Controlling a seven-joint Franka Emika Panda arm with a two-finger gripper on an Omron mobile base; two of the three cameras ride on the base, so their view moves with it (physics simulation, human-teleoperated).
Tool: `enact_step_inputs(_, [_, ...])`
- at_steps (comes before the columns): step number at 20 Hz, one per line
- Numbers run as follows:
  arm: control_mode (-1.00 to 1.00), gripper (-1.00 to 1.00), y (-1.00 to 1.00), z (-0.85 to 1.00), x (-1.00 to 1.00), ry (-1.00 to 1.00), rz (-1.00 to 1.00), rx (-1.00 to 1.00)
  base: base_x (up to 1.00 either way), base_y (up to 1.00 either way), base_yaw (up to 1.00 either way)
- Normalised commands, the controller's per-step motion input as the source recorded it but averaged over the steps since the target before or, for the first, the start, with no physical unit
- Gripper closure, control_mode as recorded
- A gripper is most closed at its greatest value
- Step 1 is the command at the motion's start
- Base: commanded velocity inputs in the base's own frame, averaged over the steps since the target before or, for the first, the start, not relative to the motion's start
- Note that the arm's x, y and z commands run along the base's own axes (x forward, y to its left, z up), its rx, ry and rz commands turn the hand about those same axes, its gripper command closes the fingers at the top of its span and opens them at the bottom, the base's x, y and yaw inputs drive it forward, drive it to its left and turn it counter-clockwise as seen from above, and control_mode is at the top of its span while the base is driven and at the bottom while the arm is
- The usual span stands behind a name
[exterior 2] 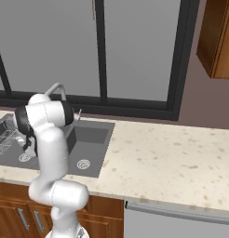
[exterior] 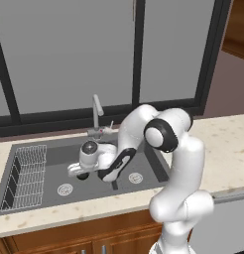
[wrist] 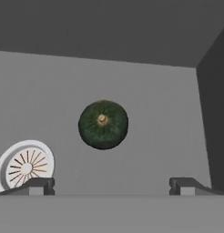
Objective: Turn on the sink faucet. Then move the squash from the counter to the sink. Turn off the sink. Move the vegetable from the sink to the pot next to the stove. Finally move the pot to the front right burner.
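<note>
The squash [wrist: 103, 124] lies on the sink [wrist: 145, 113] floor beside a drain [wrist: 25, 167] — gripper [wrist: 111, 185] spread wide, holding nothing.

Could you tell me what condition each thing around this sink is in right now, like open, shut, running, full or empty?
Two-finger gripper: open, holding nothing, above the squash.
Small round dark green squash: lying loose on the sink floor, stem up, beside a drain.
Dark grey double sink: no water visible.
Slim grey metal faucet: no water seen running.
Wire rack: empty.
</note>
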Motion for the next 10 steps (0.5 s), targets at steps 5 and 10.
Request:
enact_step_inputs(5, [-1.0, -1.0, 0.2, -0.12, 0.2, 0.04, -0.04, -0.03, 0.0, 0.0, 0.0])
enact_step_inputs(10, [-1.0, -1.0, 0.12, -0.03, 0.24, 0.08, -0.04, -0.03, 0.0, 0.0, 0.0])
